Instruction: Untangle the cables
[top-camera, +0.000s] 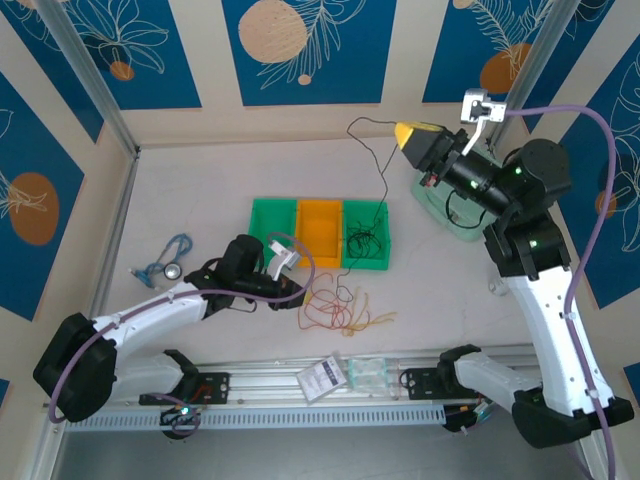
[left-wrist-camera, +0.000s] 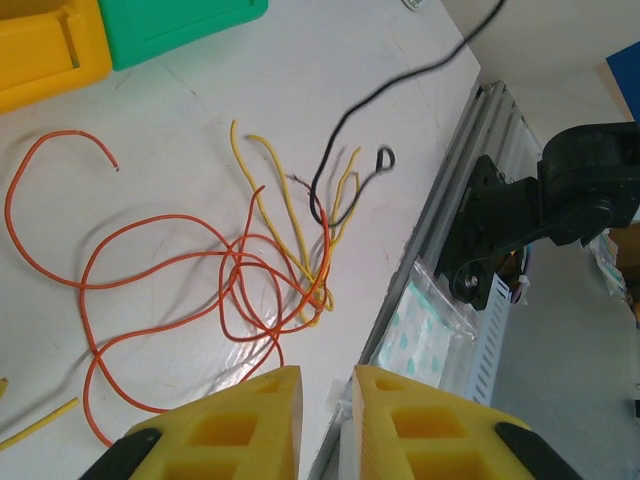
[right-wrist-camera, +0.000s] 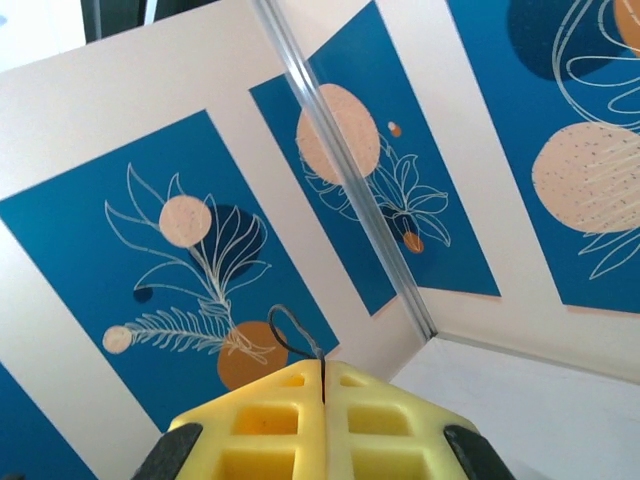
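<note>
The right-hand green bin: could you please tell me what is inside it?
A tangle of dark cables; whatever lies beneath them is covered.

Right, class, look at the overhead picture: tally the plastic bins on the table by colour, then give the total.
Green bins: 2
Orange bin: 1
Total: 3
</note>
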